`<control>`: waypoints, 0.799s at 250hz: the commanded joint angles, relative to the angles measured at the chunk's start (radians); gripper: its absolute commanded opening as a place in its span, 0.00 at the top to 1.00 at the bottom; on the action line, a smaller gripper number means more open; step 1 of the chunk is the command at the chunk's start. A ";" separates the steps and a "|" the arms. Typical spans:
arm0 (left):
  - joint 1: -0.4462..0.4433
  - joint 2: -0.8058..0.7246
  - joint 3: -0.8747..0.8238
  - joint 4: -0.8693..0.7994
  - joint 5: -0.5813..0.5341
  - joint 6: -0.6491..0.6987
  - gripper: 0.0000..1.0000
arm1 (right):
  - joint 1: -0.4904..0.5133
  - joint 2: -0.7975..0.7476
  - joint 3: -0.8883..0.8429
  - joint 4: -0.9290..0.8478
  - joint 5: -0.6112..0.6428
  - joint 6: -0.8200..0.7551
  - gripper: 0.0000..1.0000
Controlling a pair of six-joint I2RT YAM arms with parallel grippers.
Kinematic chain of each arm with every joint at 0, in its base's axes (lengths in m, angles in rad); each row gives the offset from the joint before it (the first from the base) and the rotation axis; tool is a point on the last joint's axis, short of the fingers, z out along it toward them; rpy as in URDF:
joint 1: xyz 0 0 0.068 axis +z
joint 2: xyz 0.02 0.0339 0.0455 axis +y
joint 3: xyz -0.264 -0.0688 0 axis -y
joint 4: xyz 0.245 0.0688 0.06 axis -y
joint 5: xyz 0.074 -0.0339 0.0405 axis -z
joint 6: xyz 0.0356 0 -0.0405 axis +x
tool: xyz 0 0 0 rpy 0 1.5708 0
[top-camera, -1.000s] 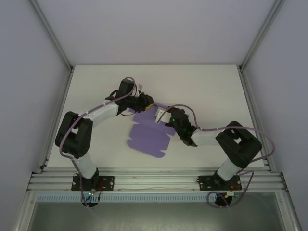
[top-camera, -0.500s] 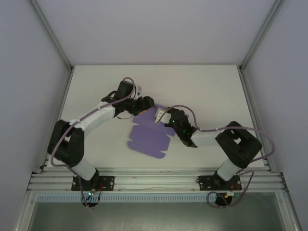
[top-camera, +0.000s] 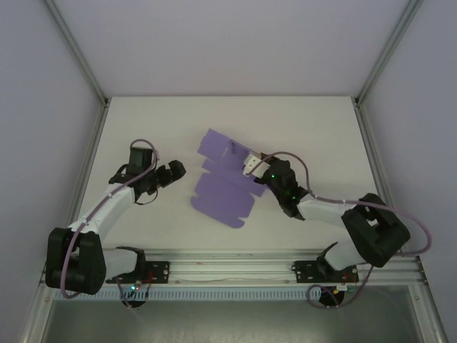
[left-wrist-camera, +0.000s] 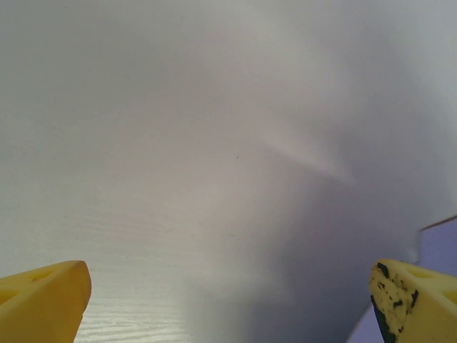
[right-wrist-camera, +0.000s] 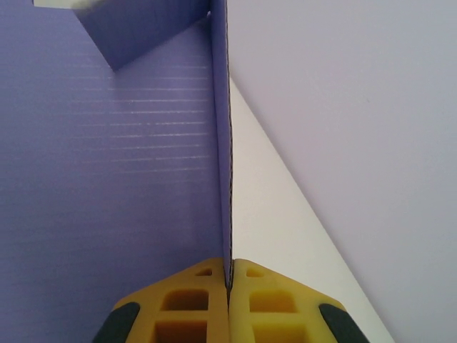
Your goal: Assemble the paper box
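Right wrist: fingers (right-wrist-camera: 268,293) pinch paper box (right-wrist-camera: 107,157).

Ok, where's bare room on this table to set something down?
Bare table runs along the far edge beyond the paper box, widest toward the far right corner. A narrower strip lies between box and near rail. Crowded in the middle: left gripper, box, right gripper.

Lab cell: aluminium frame (top-camera: 228,270), white table (top-camera: 307,128)

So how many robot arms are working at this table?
2. The left arm reaches over the table, left of the purple card, left claw open. The right arm comes from the right, right claw pinching the card's edge.
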 commanded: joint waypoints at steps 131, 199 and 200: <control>-0.044 0.079 -0.030 0.388 0.264 0.146 0.01 | -0.008 -0.134 0.051 -0.140 -0.139 0.128 1.00; -0.031 0.109 -0.028 0.373 0.125 0.131 0.03 | -0.007 -0.137 0.070 -0.157 -0.153 0.147 1.00; -0.031 0.111 -0.028 0.373 0.125 0.130 0.03 | -0.008 -0.137 0.069 -0.157 -0.153 0.146 1.00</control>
